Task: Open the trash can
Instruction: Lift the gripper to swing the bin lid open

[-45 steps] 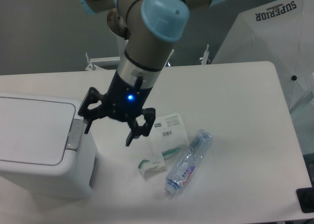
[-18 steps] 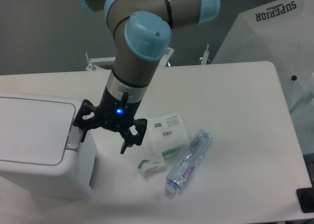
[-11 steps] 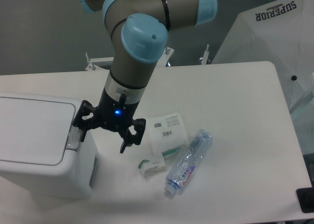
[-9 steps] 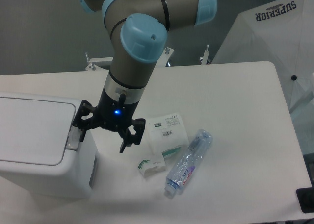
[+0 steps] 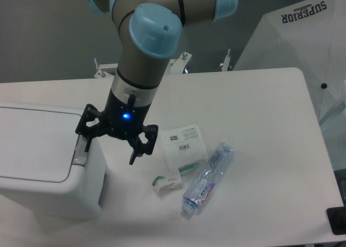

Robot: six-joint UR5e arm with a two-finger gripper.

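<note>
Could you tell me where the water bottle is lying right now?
The bottle lies on the table, right of the small box and below-right of the white packet.

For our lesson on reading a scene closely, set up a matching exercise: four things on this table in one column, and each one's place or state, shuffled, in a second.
Things:
1. large white boxy plastic trash can
2. black two-finger tool
3. clear plastic water bottle
4. small white and green carton

Places or states:
A. lying on its side, right of the flat white packet
B. open, one finger over the grey latch tab
C. at the table's left edge, lid down
D. between the bin and the bottle

Pairs: 1-C, 2-B, 3-A, 4-D
</note>
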